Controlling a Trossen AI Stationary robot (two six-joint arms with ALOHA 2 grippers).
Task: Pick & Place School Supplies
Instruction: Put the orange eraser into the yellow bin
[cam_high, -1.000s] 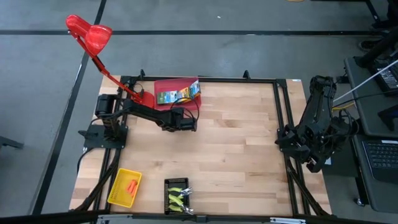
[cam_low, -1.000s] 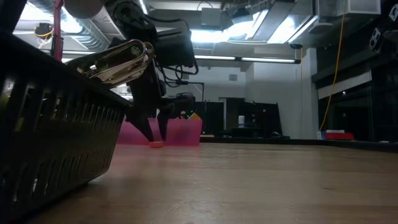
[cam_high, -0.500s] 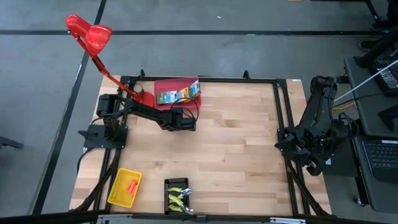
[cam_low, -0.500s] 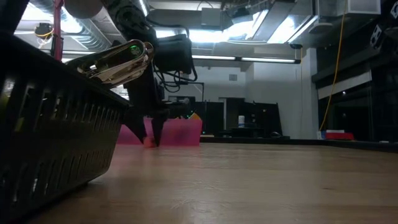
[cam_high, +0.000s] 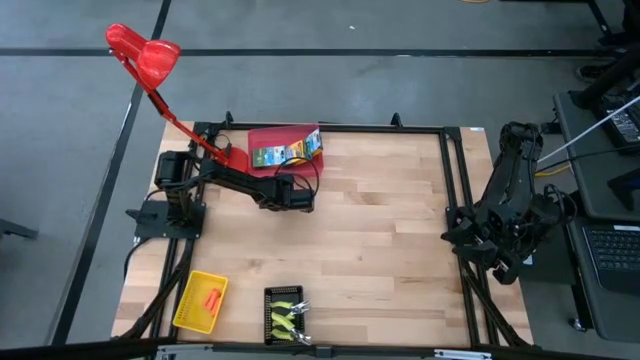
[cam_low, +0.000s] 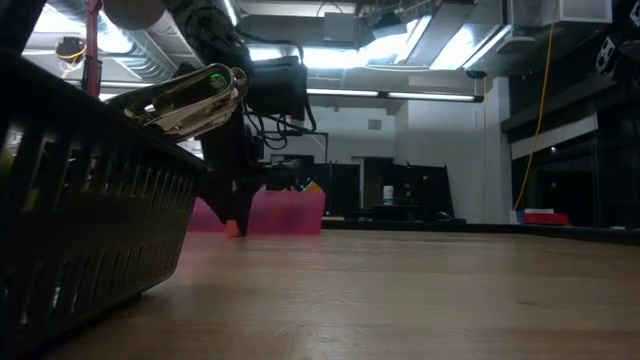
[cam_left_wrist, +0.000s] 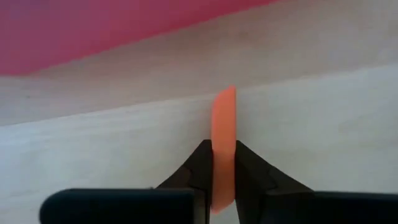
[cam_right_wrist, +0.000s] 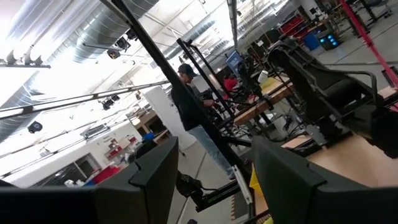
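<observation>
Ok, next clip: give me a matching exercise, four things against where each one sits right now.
Things:
1. orange piece
2. printed boxes
3. yellow-green-handled tools
4. right gripper

Places:
A. in the black tray at the table's near edge
B. parked above the rails on the table's right side, fingers open
C. in the red tray at the far edge
D. pinched between the left gripper's fingers, on the wood beside the red tray

Pairs: 1-D, 2-C, 3-A, 4-B
</observation>
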